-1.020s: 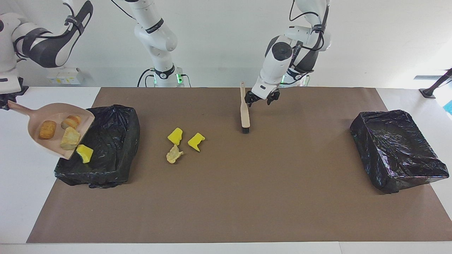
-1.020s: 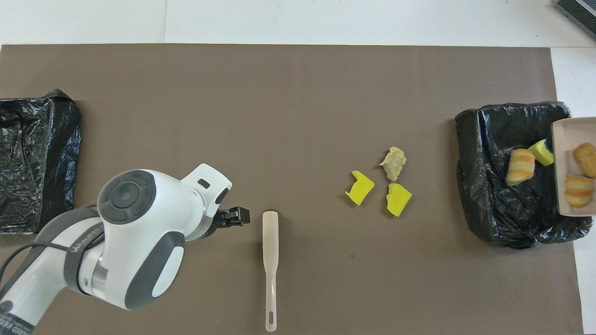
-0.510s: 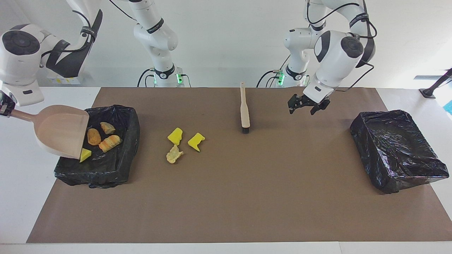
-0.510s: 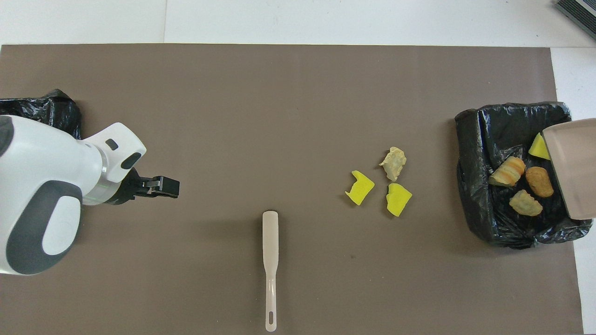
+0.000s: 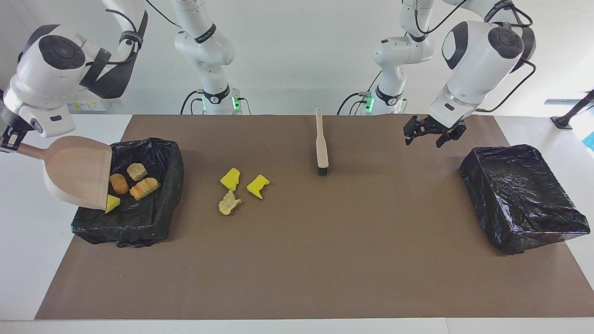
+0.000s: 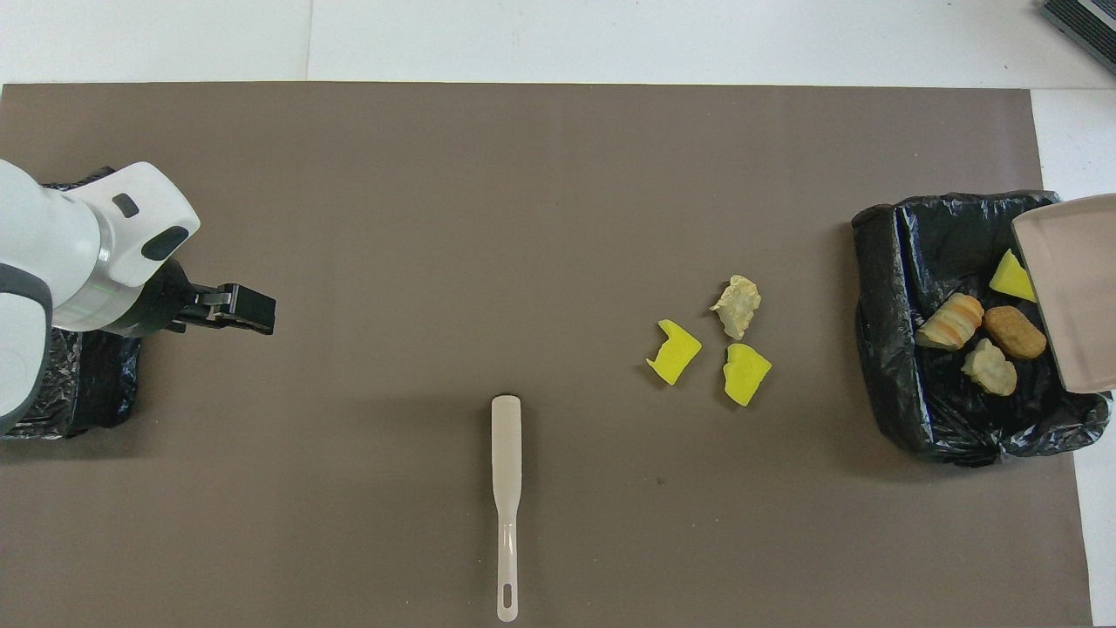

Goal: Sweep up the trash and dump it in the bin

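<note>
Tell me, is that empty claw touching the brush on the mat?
Apart. In the facing view the left gripper hangs above bare mat beside the empty bin, with a wide stretch of mat between it and the hand brush.

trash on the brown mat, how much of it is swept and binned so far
Four pieces already lie in the black-lined bin at the right arm's end. The right claw holds the beige plastic dustpan tipped over it. Two yellow sponge bits and a tan lump remain on the mat; the beige hand brush lies unheld, with the left claw open.
</note>
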